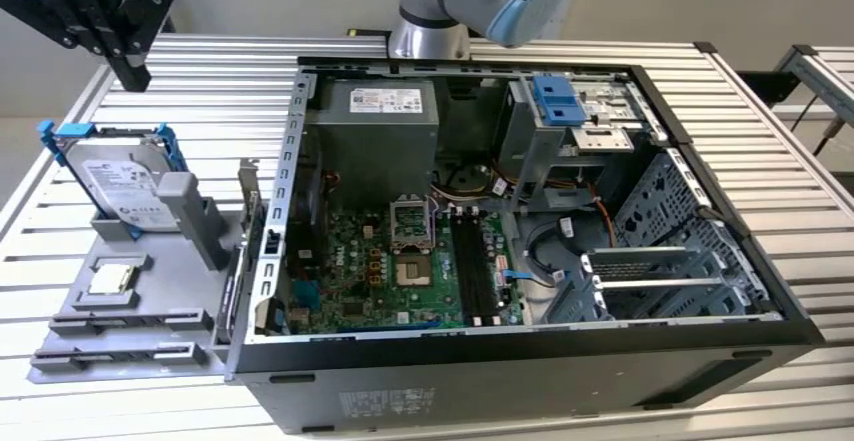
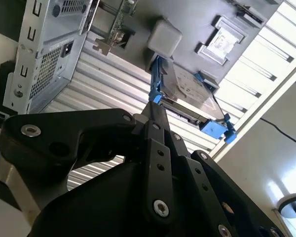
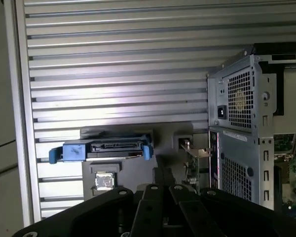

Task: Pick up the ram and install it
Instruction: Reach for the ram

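My gripper (image 1: 134, 81) hangs high over the table's far corner at the exterior view's left, fingers pressed together with nothing between them. It is well above a grey tray (image 1: 147, 261). In both wrist views the black fingers (image 2: 155, 106) (image 3: 160, 173) taper to a closed tip. Two thin dark sticks, which look like the ram (image 1: 130, 318), lie in grey holders at the tray's near end, the other one (image 1: 118, 359) closest to the edge. Long dark memory slots (image 1: 470, 261) run across the motherboard (image 1: 387, 281) inside the open computer case (image 1: 534, 346).
On the tray stand a silver hard drive in a blue bracket (image 1: 127, 186) (image 2: 187, 94) (image 3: 101, 148) and a square silver processor chip (image 1: 111, 278) (image 3: 103, 181). A card with a metal bracket (image 3: 192, 160) stands between tray and case. The arm's base (image 1: 430, 31) is behind the case.
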{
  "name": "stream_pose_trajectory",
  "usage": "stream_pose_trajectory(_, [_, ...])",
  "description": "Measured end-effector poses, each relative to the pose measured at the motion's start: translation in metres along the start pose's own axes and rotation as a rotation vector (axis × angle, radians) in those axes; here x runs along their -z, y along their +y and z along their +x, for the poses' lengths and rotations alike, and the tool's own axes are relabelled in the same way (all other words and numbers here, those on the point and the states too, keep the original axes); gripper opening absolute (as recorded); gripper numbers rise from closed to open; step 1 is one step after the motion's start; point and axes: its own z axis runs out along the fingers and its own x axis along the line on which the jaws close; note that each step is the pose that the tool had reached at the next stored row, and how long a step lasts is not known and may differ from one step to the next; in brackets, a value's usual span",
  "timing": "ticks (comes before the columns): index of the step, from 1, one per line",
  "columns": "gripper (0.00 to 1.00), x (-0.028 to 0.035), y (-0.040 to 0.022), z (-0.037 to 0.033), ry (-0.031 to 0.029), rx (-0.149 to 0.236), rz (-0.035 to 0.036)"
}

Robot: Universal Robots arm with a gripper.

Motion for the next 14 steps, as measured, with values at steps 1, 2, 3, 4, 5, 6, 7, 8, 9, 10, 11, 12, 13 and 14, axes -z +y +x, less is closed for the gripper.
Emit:
stream_pose_trajectory(1, [0.0, 0.0, -0.0002, 0.0028, 0.0, 0.0, -0.0001])
stream_pose_trajectory(2, [0.0, 0.0, -0.0004, 0.006, 0.0, 0.0, -0.0001])
stream_pose_trajectory(3, [0.0, 0.0001, -0.0006, 0.0087, 0.0, 0.0, 0.0])
stream_pose_trajectory(4, [0.0, 0.0001, -0.0009, 0.0118, 0.0, 0.0, 0.0])
stream_pose_trajectory(5, [0.0, 0.0002, -0.0011, 0.0147, 0.0001, 0.0, 0.0])
stream_pose_trajectory(6, [0.0, 0.0002, -0.0013, 0.0176, 0.0001, 0.0, 0.0])
stream_pose_trajectory(7, [0.0, 0.0003, -0.0015, 0.0204, 0.0001, 0.0, 0.0])
stream_pose_trajectory(8, [0.0, 0.0003, -0.0016, 0.023, 0.0002, 0.001, 0.0])
stream_pose_trajectory(9, [0.0, 0.0003, -0.0018, 0.0251, 0.0002, 0.004, -0.0001])
stream_pose_trajectory(10, [0.0, 0.0003, -0.0019, 0.0269, 0.0004, 0.008, -0.0002])
stream_pose_trajectory(11, [0.0, 0.0004, -0.0021, 0.0291, 0.0006, 0.011, -0.0002])
stream_pose_trajectory(12, [0.0, 0.0004, -0.0022, 0.0313, 0.0007, 0.014, -0.0003])
stream_pose_trajectory(13, [0.0, 0.0004, -0.0023, 0.033, 0.0008, 0.017, -0.0003])
stream_pose_trajectory(14, [0.0, 0.0004, -0.0024, 0.0345, 0.001, 0.021, -0.0005])
